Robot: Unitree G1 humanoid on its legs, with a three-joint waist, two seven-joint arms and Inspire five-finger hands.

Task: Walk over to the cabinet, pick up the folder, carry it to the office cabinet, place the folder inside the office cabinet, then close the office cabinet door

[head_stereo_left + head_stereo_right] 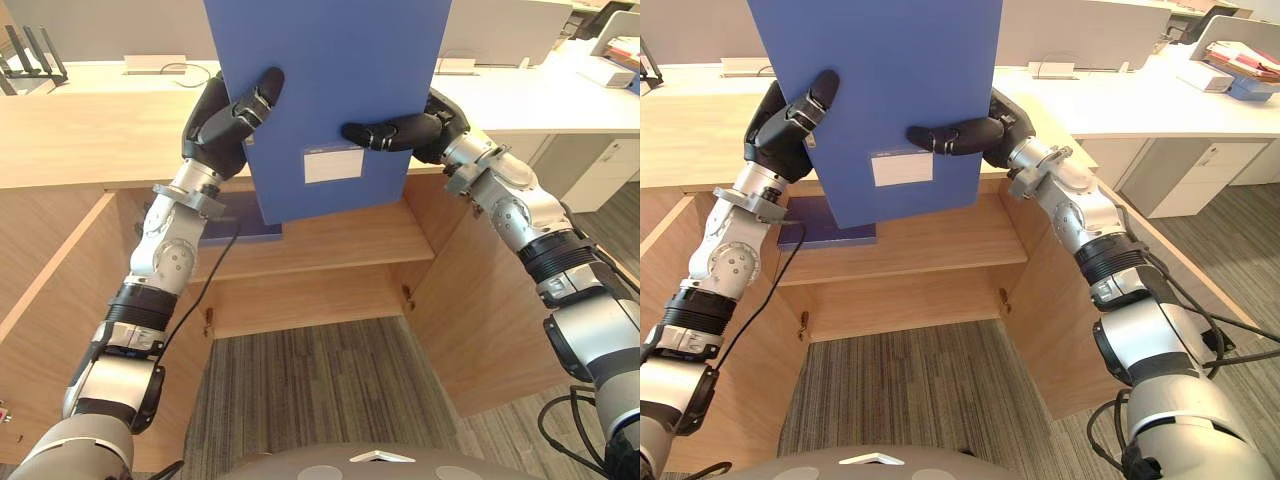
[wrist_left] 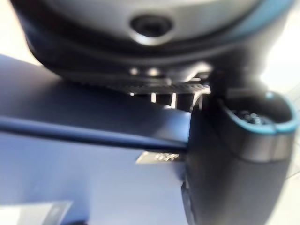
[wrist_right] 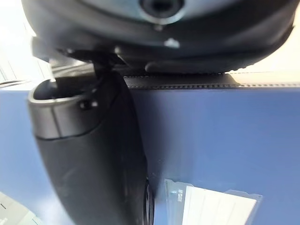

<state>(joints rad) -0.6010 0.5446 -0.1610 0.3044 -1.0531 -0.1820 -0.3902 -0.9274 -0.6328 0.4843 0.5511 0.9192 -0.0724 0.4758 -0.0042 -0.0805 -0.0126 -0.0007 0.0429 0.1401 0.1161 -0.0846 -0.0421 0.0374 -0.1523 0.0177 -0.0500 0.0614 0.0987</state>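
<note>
**A:** Above the open office cabinet [image 1: 300, 300], how do the fingers sit?

**B:** The thumb of the left hand [image 1: 225, 120] curls over the front of the blue folder [image 1: 330, 80] at its left edge. The thumb of the right hand [image 1: 410, 130] lies across the front from the right edge. The 2 hands pinch it between them.

**A:** And the folder itself?

**B:** Upright, clear of the shelf [image 1: 340, 240], with 1 white label [image 1: 333, 164] low on its face. The left door [image 1: 50, 280] and right door [image 1: 480, 300] stand open. Something dark blue [image 1: 245, 225] lies flat on the shelf, partly hidden.
</note>
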